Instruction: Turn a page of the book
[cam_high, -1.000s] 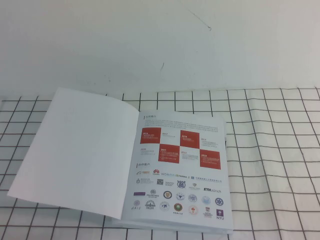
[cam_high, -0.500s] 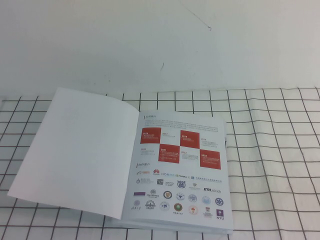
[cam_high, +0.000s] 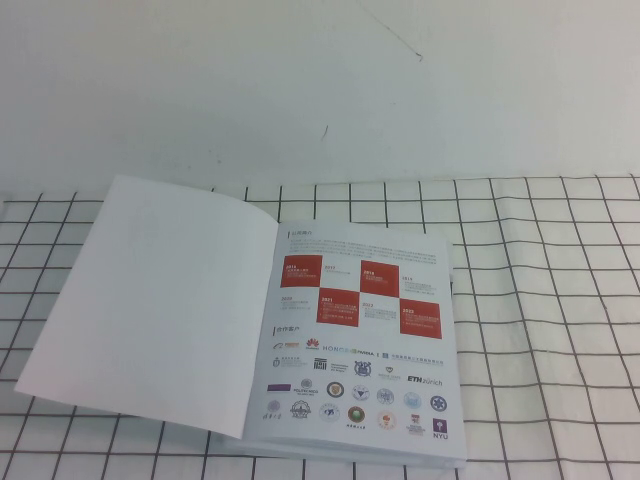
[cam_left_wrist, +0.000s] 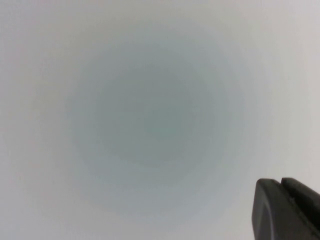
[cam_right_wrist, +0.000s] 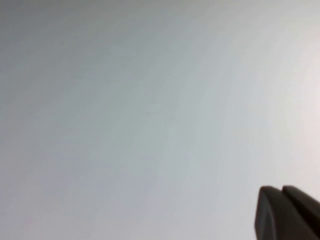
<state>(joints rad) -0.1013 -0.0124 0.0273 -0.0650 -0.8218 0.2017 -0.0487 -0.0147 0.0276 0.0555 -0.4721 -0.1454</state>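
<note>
Only my grippers have moved since a second ago, both upward: I see the book (cam_high: 260, 330) open, the page (cam_high: 362, 340) flat and unturned, the left gripper (cam_left_wrist: 287, 207) and the right gripper (cam_right_wrist: 287, 212) both facing blank white away from it, holding nothing, and whether either is spread or closed I cannot tell.

book (cam_high: 250, 330) open on table (cam_high: 540, 300), page (cam_high: 360, 340) on its right half

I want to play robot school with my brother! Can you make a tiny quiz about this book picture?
1. True or false: the book lies open on the checked cloth.
2. What colour are the squares at the top of the page? A green, B red, C blue.
3. Fill in: the sheet left of that page is ____.

Key: 1 true. 2 B. 3 blank white.
The left tool and right tool each show only in their own wrist view, against a plain pale surface, touching nothing.
</note>
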